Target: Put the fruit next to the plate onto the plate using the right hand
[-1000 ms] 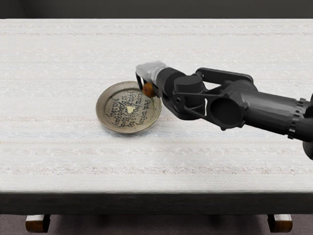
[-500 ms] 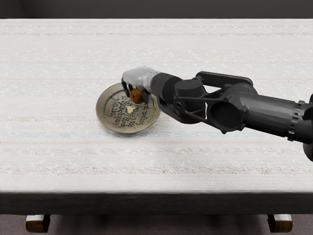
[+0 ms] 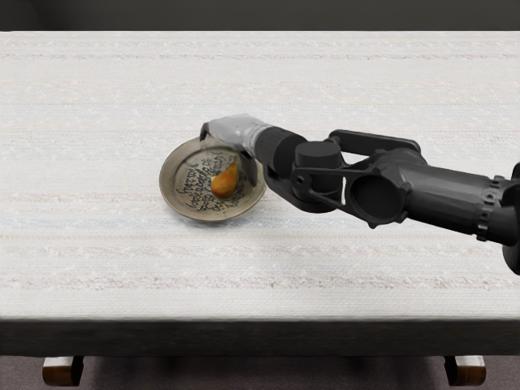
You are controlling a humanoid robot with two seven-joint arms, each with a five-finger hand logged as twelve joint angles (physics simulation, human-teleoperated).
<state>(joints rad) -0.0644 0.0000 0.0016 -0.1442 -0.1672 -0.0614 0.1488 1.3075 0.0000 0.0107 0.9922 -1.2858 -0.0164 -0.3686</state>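
The fruit [image 3: 225, 179] lies on the plate [image 3: 166, 175], a little to the right of the plate's middle. It is a small orange, pear-shaped piece, with its narrow end pointing up toward the far right rim and its broad end toward the near side. By its look I judge it light, firm rather than soft, and smooth-skinned. It would therefore tend to roll or slide on the shallow dish, and a hard squeeze could bruise it. If it has to be taken up again, the best hold looks to be from above around the broad lower half, where there is the most to close on. The tapering neck would slip out. The plate is a dull metal-coloured round with dark script across its face, and it rests flat on the worktop [image 3: 122, 260]. It sits left of the worktop's middle, about halfway between the far and near edges. The right hand [image 3: 231, 130] hangs over the plate's far right rim, just above the fruit's narrow end. Whether it touches the fruit, and whether it is released or clenched, I cannot tell, because the pale grey shape is too blurred. Its dark arm [image 3: 422, 191] comes in from the right edge. The left arm does not show. Judged from how the fruit lies, the placing looks done.
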